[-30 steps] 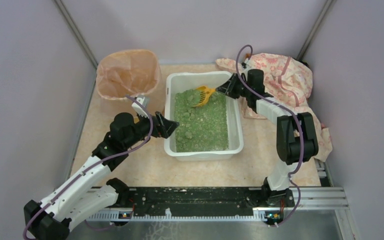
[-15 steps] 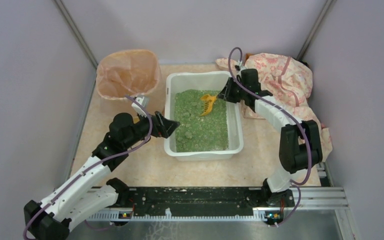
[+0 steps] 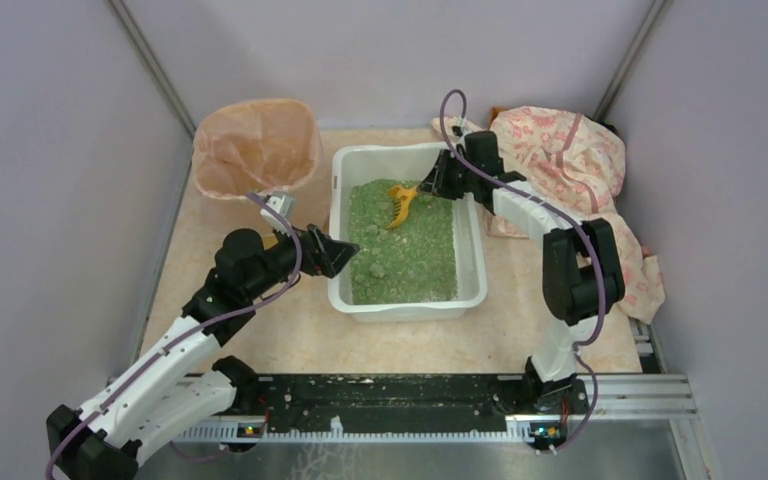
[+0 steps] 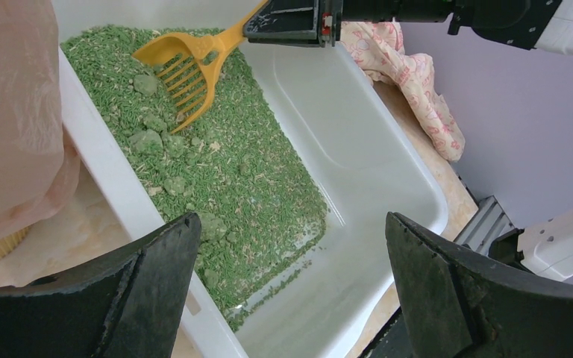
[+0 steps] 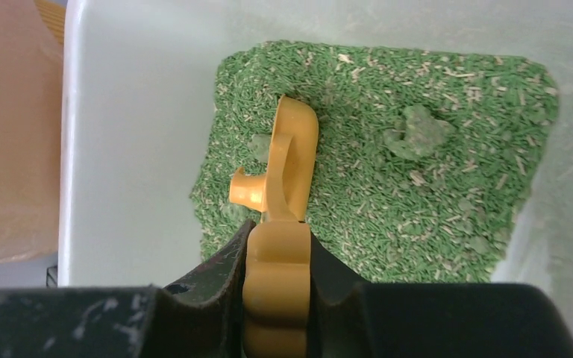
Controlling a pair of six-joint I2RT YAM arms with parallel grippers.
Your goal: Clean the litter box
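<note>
The white litter box (image 3: 406, 309) sits mid-table, with green litter heaped toward its left and far side. My right gripper (image 3: 433, 184) is shut on the handle of the orange-yellow slotted scoop (image 3: 400, 201), whose head rests tilted on the litter at the far end. The right wrist view shows both fingers pressed against the scoop (image 5: 292, 157) handle. My left gripper (image 3: 346, 254) hangs open over the box's left rim (image 4: 98, 161), with nothing between its fingers. Green clumps (image 4: 146, 142) lie near the scoop (image 4: 183, 68).
A round bin lined with a peach bag (image 3: 256, 146) stands at the far left, close to the box. A pink patterned cloth (image 3: 571, 151) lies crumpled at the far right. A black rail (image 3: 380, 405) runs along the near edge. Lilac walls enclose the table.
My right wrist has shifted left along the far end of the box, and the scoop has swung with it over the litter. The left arm has hardly moved.
</note>
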